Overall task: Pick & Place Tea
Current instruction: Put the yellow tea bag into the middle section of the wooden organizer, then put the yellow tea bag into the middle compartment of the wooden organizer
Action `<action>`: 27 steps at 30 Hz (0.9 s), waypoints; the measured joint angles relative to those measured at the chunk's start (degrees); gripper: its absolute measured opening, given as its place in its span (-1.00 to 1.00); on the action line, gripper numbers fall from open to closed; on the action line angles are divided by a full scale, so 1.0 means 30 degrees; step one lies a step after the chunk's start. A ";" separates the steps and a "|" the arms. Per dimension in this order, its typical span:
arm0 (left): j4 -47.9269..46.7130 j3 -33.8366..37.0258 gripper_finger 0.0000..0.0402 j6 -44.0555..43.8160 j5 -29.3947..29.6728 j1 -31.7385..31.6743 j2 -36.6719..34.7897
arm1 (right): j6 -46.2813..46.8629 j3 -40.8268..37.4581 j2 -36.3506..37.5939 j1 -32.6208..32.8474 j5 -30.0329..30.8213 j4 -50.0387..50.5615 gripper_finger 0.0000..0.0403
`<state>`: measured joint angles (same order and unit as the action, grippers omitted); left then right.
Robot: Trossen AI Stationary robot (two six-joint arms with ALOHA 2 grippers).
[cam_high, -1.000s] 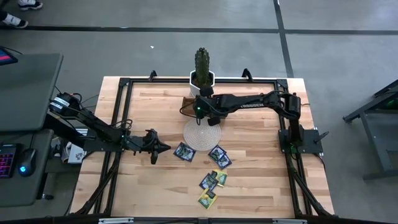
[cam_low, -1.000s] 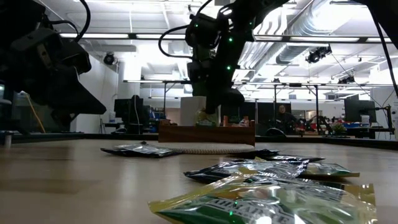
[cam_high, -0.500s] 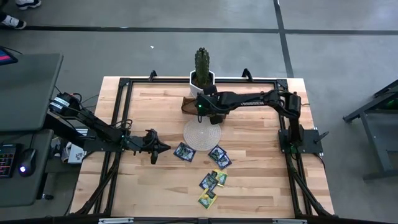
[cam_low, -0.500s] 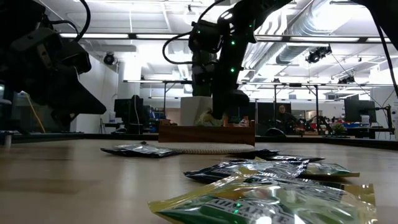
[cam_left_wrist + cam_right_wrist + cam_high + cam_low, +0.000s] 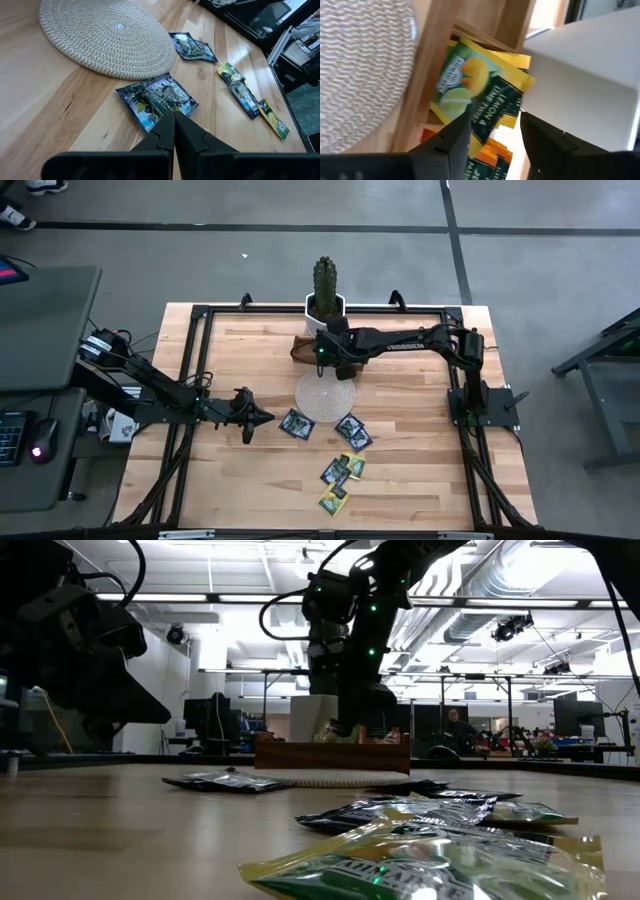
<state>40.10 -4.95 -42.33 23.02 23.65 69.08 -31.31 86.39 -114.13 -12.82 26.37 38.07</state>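
Several sachets loose: tea sachets [image 5: 342, 450] scattered on the bench between the centre and the near edge.
Tray: wooden tray [image 5: 305, 349] near the far edge, just beside the white cactus pot [image 5: 325, 307]; holds a yellow lemon sachet [image 5: 472, 92] lying over an orange one [image 5: 485, 160].
Mat: round woven mat [image 5: 325, 392], bare, just in front of the tray.
Right gripper [image 5: 492, 132]: above the tray, fingers apart, lemon sachet beneath, not clamped.
Left gripper [image 5: 174, 131]: fingers together, holding nothing, low near the left edge, pointing at a dark blue sachet [image 5: 157, 100].

hidden: orange sachet [image 5: 490, 155] | by: right claw [image 5: 492, 132] fingers
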 joint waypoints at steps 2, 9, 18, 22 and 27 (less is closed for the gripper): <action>0.0000 0.0000 -1.00 0.0000 0.0002 -0.0004 0.0000 | 0.0085 0.0000 0.0006 0.0029 0.0377 -0.0052 -0.14; -0.0004 0.0000 -1.00 0.0000 -0.0001 -0.0001 0.0000 | 0.1598 0.0442 0.0073 0.0036 0.0679 -0.0041 -0.10; -0.0004 0.0000 -1.00 0.0000 -0.0012 -0.0001 0.0004 | 0.4310 0.2266 0.0073 0.0251 0.0153 0.0530 -0.10; -0.0007 0.0000 -1.00 0.0007 -0.0270 -0.0005 0.0007 | 0.6255 0.2806 0.0073 0.0742 -0.1507 0.1175 -0.10; -0.0230 -0.0007 -1.00 0.0188 -0.1055 0.0002 0.0007 | 0.9187 0.3258 0.0073 0.1748 -0.4201 0.1768 -0.10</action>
<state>39.41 -4.97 -41.76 19.85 23.66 69.10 -3.75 96.16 -113.91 -7.58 13.76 43.37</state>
